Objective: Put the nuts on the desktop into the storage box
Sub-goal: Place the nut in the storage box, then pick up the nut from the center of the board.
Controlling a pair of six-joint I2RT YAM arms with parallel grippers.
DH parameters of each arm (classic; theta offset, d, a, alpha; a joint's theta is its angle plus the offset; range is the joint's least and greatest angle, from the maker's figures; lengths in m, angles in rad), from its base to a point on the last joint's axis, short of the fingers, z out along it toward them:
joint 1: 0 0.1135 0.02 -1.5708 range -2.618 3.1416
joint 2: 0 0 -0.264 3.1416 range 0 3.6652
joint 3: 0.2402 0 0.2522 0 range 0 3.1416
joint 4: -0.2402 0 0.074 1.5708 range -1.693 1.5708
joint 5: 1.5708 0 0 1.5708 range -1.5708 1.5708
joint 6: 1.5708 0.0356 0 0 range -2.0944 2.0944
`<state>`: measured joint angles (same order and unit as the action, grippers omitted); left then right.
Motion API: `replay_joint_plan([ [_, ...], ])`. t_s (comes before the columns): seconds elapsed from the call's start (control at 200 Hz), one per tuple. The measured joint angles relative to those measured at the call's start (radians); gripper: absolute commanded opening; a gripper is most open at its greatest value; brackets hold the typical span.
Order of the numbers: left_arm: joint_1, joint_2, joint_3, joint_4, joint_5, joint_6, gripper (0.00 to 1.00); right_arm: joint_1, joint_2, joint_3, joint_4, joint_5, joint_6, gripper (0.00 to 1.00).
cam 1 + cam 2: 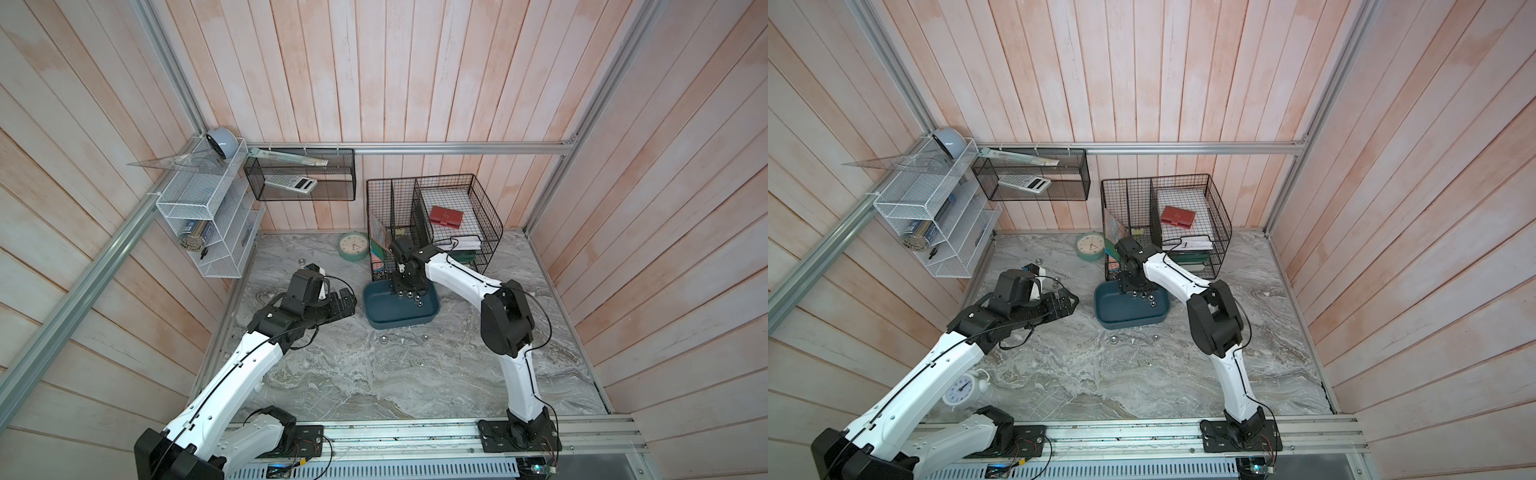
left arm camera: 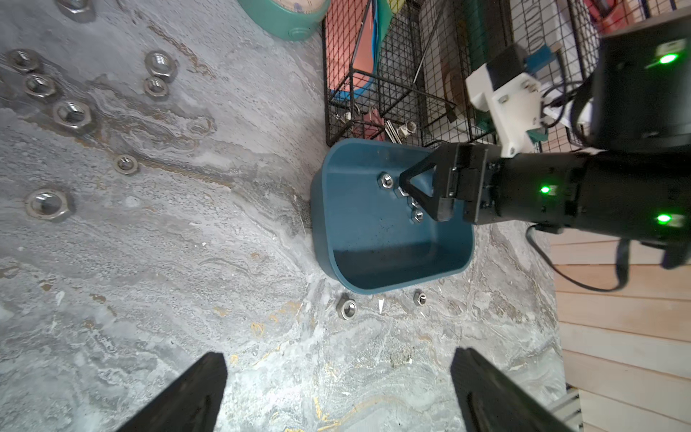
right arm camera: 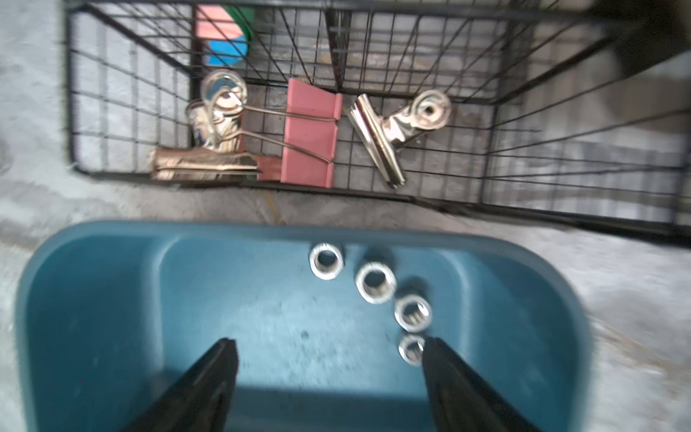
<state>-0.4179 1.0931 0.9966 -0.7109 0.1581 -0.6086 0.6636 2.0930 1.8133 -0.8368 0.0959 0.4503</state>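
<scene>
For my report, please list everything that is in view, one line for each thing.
Small shiny silver metal nuts: four, silver, inside the storage box.
More such nuts: at least ten, silver, on the desktop.
Shallow teal-blue plastic storage box: one, teal, beside the organiser.
Grey marble-patterned desktop: one, grey, under everything.
Black wire-mesh file organiser: one, black, at the back.
Binder clips: several, silver and pink, on the organiser's floor.
Round green clock: one, green, beside the organiser.
White alarm clock: one, white, near the left arm.
Wire wall baskets: two, white and black, wall-mounted.
Left gripper: one, black, open, above the desktop.
Right gripper: one, black, open, over the storage box.
</scene>
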Motion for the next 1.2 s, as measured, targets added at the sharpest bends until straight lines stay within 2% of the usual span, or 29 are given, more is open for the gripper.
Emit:
replay_joint_plan([
  [0.1, 0.000, 0.021, 0.000, 0.000, 0.055, 0.022, 1.00, 0.000, -0.081, -0.065, 0.002, 0.011, 0.015, 0.98],
  [0.325, -0.005, 0.051, 0.000, 0.008, 0.176, 0.049, 1.00, 0.010, -0.220, -0.216, -0.003, 0.040, 0.050, 0.98],
  [0.635, -0.060, 0.100, 0.000, 0.042, 0.231, 0.056, 1.00, 0.069, -0.393, -0.423, -0.026, 0.068, 0.122, 0.97],
  [0.91, -0.093, 0.128, 0.000, 0.075, 0.251, 0.056, 1.00, 0.141, -0.435, -0.557, -0.015, 0.063, 0.198, 0.86],
  [1.2, -0.112, 0.140, 0.000, 0.079, 0.253, 0.051, 1.00, 0.145, -0.430, -0.659, 0.045, 0.044, 0.239, 0.61],
])
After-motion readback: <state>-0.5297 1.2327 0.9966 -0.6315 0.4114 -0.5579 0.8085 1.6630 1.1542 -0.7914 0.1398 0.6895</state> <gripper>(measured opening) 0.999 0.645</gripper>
